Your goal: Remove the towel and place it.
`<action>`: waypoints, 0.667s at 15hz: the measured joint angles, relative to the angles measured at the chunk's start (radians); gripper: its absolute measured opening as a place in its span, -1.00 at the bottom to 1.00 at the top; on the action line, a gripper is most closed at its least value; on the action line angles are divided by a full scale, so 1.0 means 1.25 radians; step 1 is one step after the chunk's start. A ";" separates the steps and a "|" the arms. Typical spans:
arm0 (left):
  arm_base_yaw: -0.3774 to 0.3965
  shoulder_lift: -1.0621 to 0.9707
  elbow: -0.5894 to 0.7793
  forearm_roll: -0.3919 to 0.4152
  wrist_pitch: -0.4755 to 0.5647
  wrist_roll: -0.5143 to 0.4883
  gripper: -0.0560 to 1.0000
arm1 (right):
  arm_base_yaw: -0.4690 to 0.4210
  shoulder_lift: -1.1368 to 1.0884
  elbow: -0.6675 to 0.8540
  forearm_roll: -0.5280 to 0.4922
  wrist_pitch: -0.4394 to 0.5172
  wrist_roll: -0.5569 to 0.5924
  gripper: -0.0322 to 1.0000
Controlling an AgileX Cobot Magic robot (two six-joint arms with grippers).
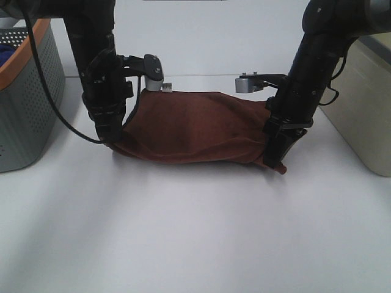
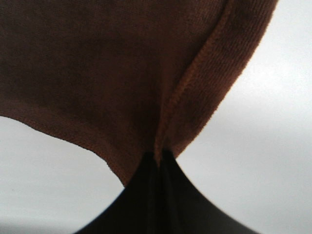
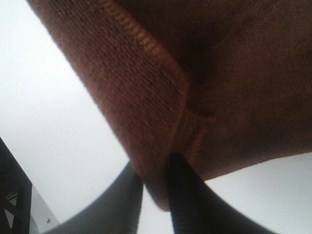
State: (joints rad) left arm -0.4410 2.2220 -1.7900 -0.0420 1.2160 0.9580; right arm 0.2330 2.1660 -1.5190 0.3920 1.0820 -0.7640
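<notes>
Wrist views: left pincer [image 2: 157, 156] and right pincer [image 3: 157, 170] pinch the towel's [image 2: 97, 73] hemmed corners; we judge it soft, light, sagging between them.

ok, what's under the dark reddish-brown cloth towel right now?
Only white tabletop shows around the dark reddish-brown cloth towel. The left gripper and right gripper pinch its two ends. Whatever lies directly beneath the sagging cloth is covered in every view.
</notes>
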 joint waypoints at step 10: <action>0.000 0.000 0.002 0.000 0.000 -0.025 -0.28 | 0.000 -0.030 0.000 0.007 0.000 0.181 0.52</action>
State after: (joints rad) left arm -0.4410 2.2220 -1.7870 -0.0420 1.2160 0.9270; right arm 0.2330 2.1280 -1.5190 0.4010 1.0820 -0.5380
